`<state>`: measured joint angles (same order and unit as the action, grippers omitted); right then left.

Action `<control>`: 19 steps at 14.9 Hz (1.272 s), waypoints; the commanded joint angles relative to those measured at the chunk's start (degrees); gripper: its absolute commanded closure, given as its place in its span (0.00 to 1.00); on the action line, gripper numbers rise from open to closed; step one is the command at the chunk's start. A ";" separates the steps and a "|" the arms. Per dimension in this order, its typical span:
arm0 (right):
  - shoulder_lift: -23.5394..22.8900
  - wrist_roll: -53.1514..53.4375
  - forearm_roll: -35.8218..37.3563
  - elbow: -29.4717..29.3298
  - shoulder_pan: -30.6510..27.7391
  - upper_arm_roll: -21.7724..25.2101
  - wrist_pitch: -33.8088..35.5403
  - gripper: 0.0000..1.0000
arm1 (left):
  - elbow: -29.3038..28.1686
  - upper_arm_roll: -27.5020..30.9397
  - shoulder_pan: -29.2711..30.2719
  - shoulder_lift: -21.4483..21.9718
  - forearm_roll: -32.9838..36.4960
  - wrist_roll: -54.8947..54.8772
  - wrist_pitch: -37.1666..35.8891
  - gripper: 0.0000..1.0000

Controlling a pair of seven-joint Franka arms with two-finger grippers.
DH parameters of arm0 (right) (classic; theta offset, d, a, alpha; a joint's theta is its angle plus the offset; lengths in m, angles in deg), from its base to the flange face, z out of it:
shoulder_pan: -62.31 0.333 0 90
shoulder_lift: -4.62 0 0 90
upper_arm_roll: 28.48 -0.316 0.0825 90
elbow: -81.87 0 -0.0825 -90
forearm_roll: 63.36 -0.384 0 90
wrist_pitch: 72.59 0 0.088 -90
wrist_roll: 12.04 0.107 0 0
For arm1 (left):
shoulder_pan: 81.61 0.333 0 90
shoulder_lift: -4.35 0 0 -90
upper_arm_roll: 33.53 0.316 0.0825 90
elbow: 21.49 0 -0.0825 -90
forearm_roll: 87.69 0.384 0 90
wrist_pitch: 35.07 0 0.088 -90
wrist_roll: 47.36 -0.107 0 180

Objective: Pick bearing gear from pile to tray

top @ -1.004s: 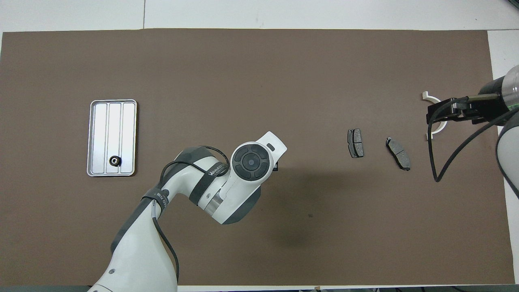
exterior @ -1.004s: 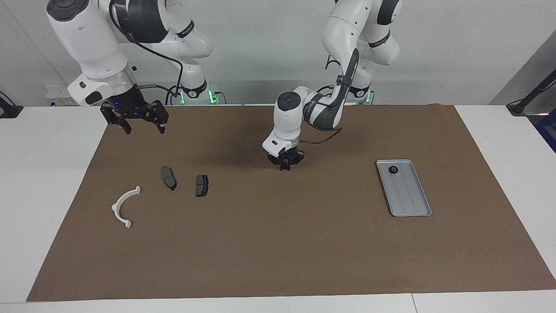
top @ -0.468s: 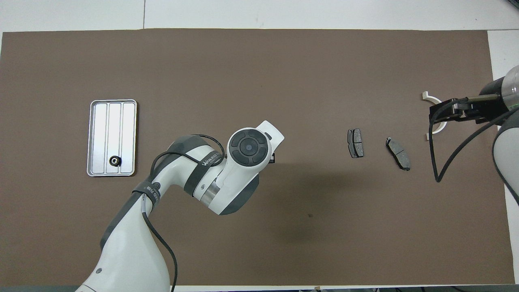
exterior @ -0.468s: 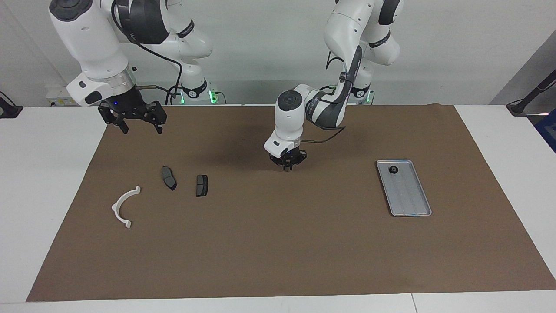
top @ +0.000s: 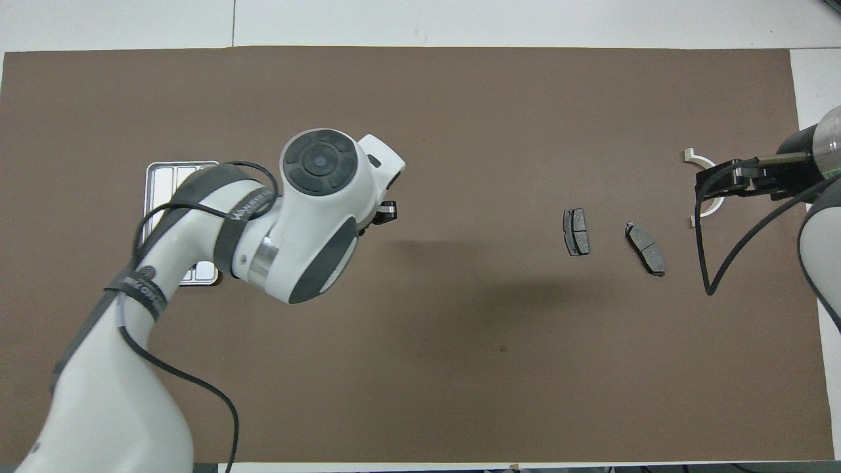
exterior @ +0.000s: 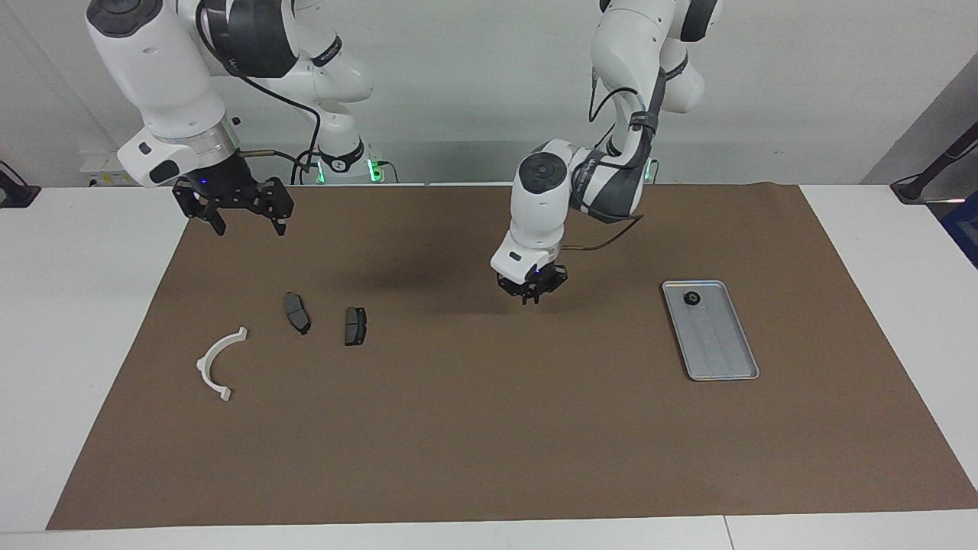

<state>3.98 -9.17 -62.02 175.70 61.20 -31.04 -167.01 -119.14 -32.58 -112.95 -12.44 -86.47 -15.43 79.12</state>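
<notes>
Left gripper [exterior: 531, 296], fingertips together over the mat [exterior: 489, 428], may carry a bearing gear; loose grip risks dropping short of tray [exterior: 726, 367]

Robot lab — two white arms [exterior: 176, 84] at a brown-matted table [exterior: 489, 428], bare wall.

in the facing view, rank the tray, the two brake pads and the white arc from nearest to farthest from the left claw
Measured from the left claw, shut, above the mat's middle:
1. Tray, toward the left arm's end.
2. Brake pad, the one closer to the mat's middle, toward the right arm's end.
3. Second brake pad, beside the first.
4. White arc, closest to the right arm's end.
</notes>
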 commanded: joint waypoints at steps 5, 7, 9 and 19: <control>0.72 -1.28 -0.19 0.66 -0.82 -0.25 0.02 0.00 | -1.23 -0.50 21.21 5.89 -0.43 -17.13 -5.90 1.00; 0.90 -1.28 -0.19 0.66 -0.82 -0.16 0.02 0.00 | -1.92 -0.42 27.10 6.24 -0.52 -25.38 -5.91 1.00; 1.07 -1.28 -0.19 0.57 -0.82 -0.16 0.02 0.00 | -3.33 -0.42 31.94 6.77 -0.52 -32.51 -4.25 1.00; 3.53 -1.54 -0.37 0.66 -0.30 -0.25 0.73 0.00 | -18.54 -0.42 33.81 6.25 -0.52 -32.02 16.06 1.00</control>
<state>6.66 -9.17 -62.05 175.61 61.21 -31.09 -167.01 -135.84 -33.42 -78.41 -6.38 -86.55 -48.72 92.64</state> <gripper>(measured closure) 0.000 0.793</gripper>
